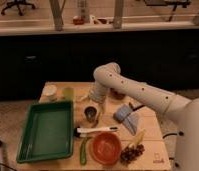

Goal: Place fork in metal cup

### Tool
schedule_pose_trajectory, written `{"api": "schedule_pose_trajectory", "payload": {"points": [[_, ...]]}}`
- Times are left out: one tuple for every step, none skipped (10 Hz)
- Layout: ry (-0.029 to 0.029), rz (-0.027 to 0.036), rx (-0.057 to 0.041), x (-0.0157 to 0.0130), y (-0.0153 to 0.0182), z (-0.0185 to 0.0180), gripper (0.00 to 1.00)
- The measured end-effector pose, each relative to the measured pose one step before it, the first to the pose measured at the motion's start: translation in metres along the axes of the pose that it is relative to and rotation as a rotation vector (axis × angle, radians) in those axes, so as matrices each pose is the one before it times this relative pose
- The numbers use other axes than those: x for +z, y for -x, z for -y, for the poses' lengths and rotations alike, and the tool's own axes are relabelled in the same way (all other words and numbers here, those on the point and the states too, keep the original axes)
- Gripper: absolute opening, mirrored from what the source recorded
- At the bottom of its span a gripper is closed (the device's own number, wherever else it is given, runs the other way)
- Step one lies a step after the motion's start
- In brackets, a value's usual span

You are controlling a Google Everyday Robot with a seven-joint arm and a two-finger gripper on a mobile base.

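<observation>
Dark cabinet fronts [43,60] run behind a light wooden table [153,127], with a pale counter ledge [143,26] and window posts above them. From the table's middle, a green tray [45,131] fills the 9 o'clock side. At the tray's 12 o'clock, near the far edge, a squat white cup [50,92] and a pale green cup [68,93] stand just beside each other. The metal cup [91,115] stands upright close to the table's middle, just off the tray's far right corner. The robot's white arm [143,92] reaches in from 3 o'clock, bends at a rounded elbow [106,75] and turns down toward the table. Its gripper [94,102] hangs at the metal cup's 12 o'clock, just above and behind its rim. It is spread wide, but whether it holds anything I cannot tell, and I cannot pick out the fork with certainty. A long white utensil [97,131] with a dark end lies flat at the cup's 6 o'clock, apart from it. At 6 o'clock of that utensil sits an orange bowl [106,148], with a green vegetable [83,150] just at its 9 o'clock. A bunch of dark grapes [131,153] is at the bowl's 3 o'clock and a banana [138,137] near its 2 o'clock. A blue-grey packet [126,115] lies at the cup's 3 o'clock, under the arm. A dark brown object [118,94] sits behind the arm.
</observation>
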Motion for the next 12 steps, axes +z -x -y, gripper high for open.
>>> {"api": "schedule_pose_trajectory", "payload": {"points": [[0.0015, 0.00147, -0.00279, 0.00012, 0.00027, 0.00108, 0.8], [0.00215, 0.00151, -0.00033, -0.00032, 0.00026, -0.00033, 0.8], [0.00139, 0.00049, -0.0005, -0.00011, -0.00003, -0.0001, 0.8], [0.00214, 0.0007, -0.00191, -0.00069, 0.00088, 0.00024, 0.8], [0.00055, 0.00023, 0.00058, -0.00065, 0.00018, -0.00042, 0.8], [-0.0018, -0.00041, 0.00266, -0.00121, -0.00174, -0.00008, 0.8], [0.00103, 0.00212, -0.00053, 0.00027, -0.00128, 0.00039, 0.8], [-0.00111, 0.00223, -0.00293, 0.00033, -0.00118, 0.00225, 0.8], [-0.00075, 0.00117, -0.00214, 0.00009, -0.00129, 0.0011, 0.8], [-0.00142, -0.00026, -0.00054, -0.00077, -0.00143, 0.00031, 0.8], [-0.00152, 0.00141, -0.0023, -0.0013, -0.00268, 0.0003, 0.8], [-0.00226, 0.00004, -0.00179, -0.0006, -0.0016, 0.00075, 0.8]]}}
